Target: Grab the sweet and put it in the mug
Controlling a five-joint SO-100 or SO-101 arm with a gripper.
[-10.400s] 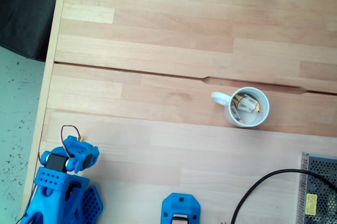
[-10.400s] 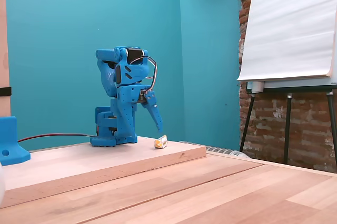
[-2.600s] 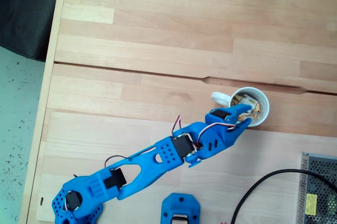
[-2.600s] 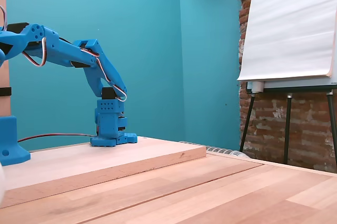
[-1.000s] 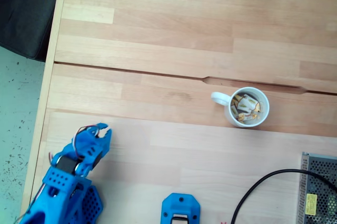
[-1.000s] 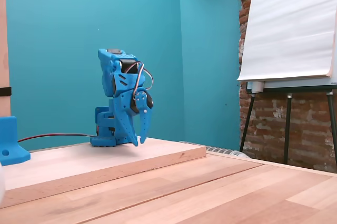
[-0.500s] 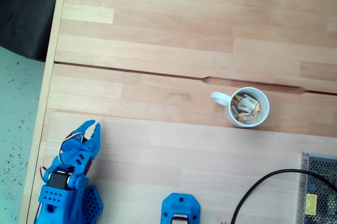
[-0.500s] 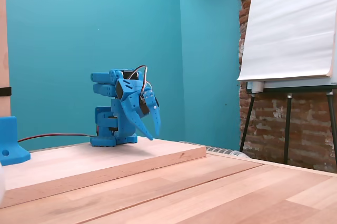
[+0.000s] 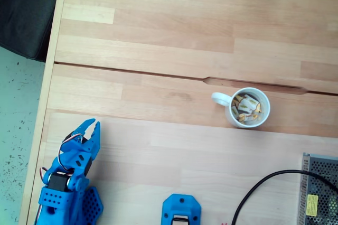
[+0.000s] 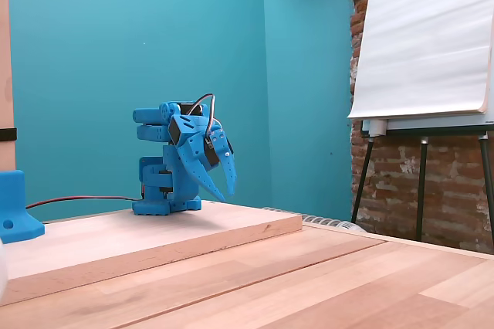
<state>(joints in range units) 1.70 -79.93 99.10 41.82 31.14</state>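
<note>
Sweets point(image 9: 246, 108) lie heaped inside your mug point(image 9: 248, 107), near the desk's point(image 9: 158, 50) right edge; jaws point(image 9: 91, 126) spread, empty, well apart at the lower-left corner.

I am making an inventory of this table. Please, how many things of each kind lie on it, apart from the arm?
White mug, with sweets inside, too jumbled to count: 1
Blue printed block: 1
Black cable: 1
Grey metal mesh box: 1
Total: 4 things, the sweets not counted.
</note>
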